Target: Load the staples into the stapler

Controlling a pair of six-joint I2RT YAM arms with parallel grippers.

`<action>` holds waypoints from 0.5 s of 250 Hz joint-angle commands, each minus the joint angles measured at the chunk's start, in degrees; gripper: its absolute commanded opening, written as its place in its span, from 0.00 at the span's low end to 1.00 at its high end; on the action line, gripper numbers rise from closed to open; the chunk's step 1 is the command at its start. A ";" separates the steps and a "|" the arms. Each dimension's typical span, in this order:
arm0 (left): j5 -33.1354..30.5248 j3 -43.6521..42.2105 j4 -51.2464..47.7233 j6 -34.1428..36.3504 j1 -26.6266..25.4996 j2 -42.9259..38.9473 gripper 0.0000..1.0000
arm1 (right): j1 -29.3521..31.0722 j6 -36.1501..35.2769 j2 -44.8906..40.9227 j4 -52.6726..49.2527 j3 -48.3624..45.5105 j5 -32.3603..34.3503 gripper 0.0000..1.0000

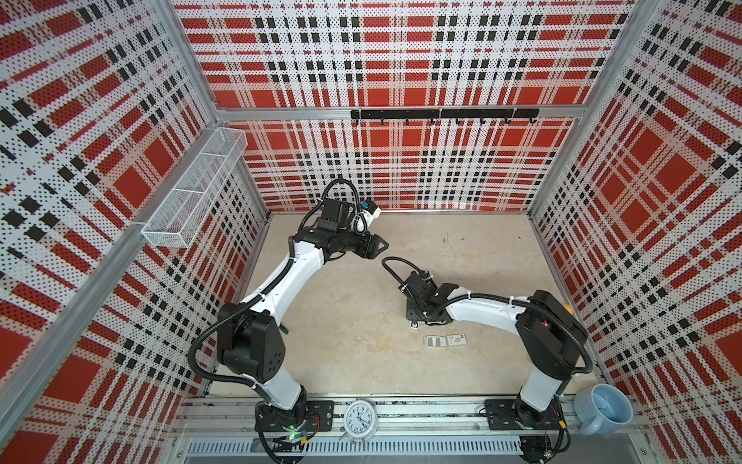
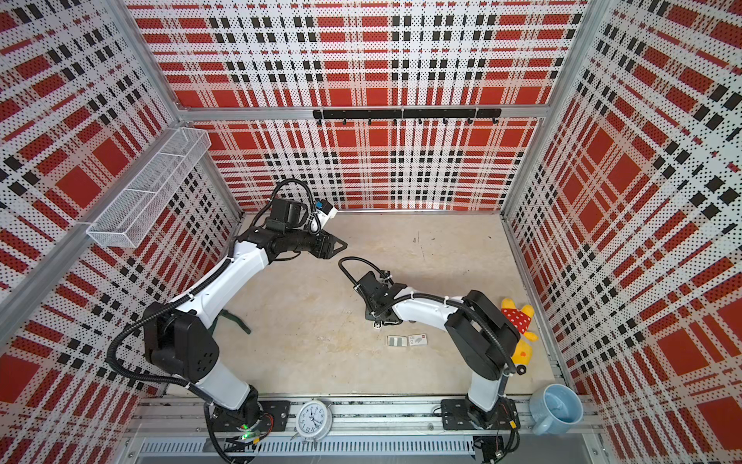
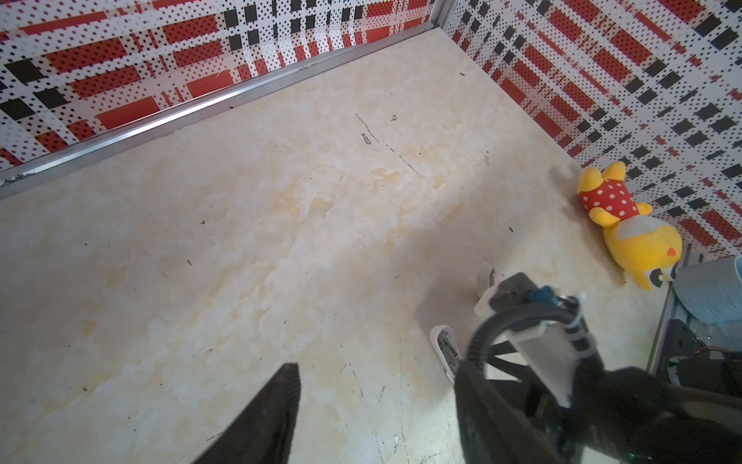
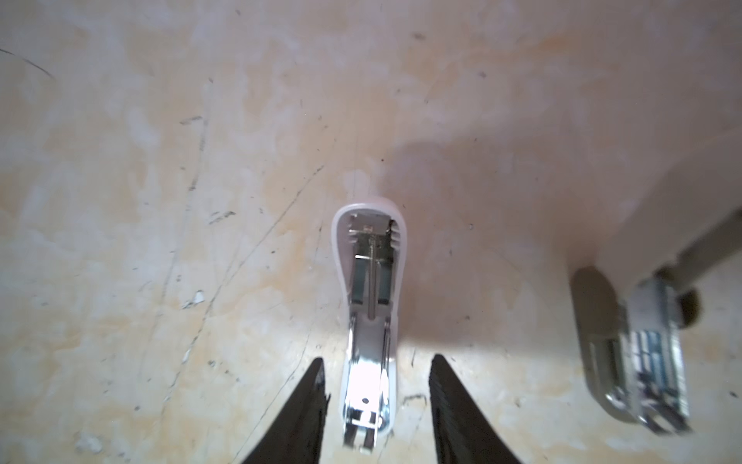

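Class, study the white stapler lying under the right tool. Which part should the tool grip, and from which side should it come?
Probably grip the stapler across its narrow width, on the white side walls near the shiny metal end, coming straight down from above. It lies flat, long and slim, open inside facing up, and the open right tool straddles it.

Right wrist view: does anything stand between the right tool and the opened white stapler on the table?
Nothing visible does. The opened white plastic stapler lies directly between the open black fingers of the right tool, with a gap on each side.
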 commanded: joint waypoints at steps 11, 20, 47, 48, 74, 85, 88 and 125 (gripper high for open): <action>-0.69 1.42 -1.70 0.99 0.53 0.20 0.64 | 0.44 -0.03 -9.70 -2.52 -4.75 1.68 0.41; -0.21 1.24 -1.77 1.29 0.57 0.22 0.64 | 0.43 0.02 -11.59 -3.29 -6.10 1.36 0.41; 1.89 0.55 -1.93 2.50 0.53 0.46 0.64 | 0.48 0.05 -16.72 -3.28 -10.58 -0.84 0.36; 1.91 0.54 -1.90 2.52 0.53 0.46 0.64 | 0.44 0.07 -16.86 -3.20 -10.80 -0.89 0.36; 2.41 0.03 -2.05 2.99 0.26 1.17 0.64 | 0.53 0.09 -20.71 -1.16 -15.37 -3.62 0.32; 2.45 -0.04 -2.15 3.15 0.08 1.49 0.64 | 0.52 0.35 -21.59 -0.91 -16.83 -3.65 0.31; 2.50 -0.06 -2.21 3.12 0.00 1.52 0.64 | 0.65 0.41 -21.78 -0.96 -17.09 -3.67 0.31; 2.73 -0.07 -2.42 3.17 -0.54 2.72 0.64 | 0.92 1.25 -22.28 -1.09 -19.62 -5.49 0.29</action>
